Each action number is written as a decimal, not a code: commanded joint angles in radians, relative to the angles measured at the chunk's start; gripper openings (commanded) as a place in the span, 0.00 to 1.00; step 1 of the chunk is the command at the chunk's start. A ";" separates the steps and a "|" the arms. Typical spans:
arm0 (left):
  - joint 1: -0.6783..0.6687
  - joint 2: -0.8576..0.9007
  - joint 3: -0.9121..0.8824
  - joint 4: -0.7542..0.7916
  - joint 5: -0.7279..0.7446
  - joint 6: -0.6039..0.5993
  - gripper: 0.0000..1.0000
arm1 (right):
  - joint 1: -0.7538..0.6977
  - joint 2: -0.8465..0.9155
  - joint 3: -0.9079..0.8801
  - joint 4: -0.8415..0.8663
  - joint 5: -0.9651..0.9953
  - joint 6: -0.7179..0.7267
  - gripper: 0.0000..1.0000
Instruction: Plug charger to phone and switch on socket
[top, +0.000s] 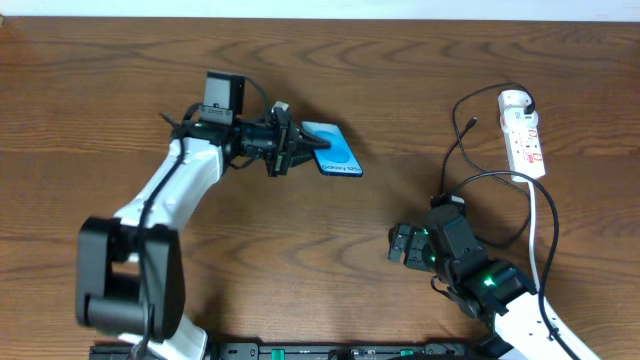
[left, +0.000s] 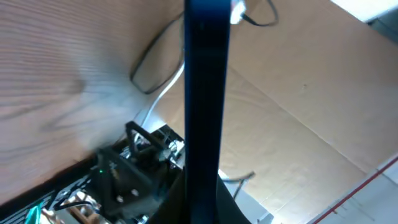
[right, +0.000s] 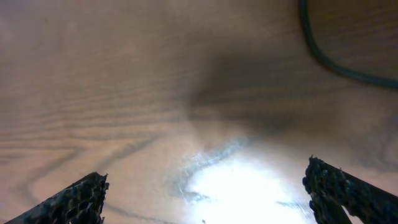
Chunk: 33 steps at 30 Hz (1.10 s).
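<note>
Left gripper (top: 291, 150) is clamped on the phone (top: 338, 152) at its left edge, the screen tilted off the table (top: 300, 270); the left wrist view shows the phone (left: 205, 93) edge-on between the jaws; right gripper (top: 403, 245) hangs spread, fingers (right: 74, 202) wide over bare wood; the charger (top: 470, 124) loops just behind it; the socket (top: 523, 135) lies near the table's right edge.

Dark wood-grain table (top: 330, 240), pale strip (top: 320, 8) along far edge, bright glare (right: 236, 180) on tabletop
</note>
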 joint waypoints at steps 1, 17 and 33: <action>-0.007 0.098 0.029 0.004 0.095 0.032 0.07 | 0.005 0.001 0.001 0.014 -0.022 0.114 0.99; -0.017 0.154 0.029 0.005 0.233 0.037 0.07 | 0.005 -0.001 0.036 0.097 -0.104 0.002 0.24; -0.017 0.154 0.029 0.005 0.196 0.037 0.07 | 0.005 0.002 0.288 -0.528 0.052 -0.024 0.67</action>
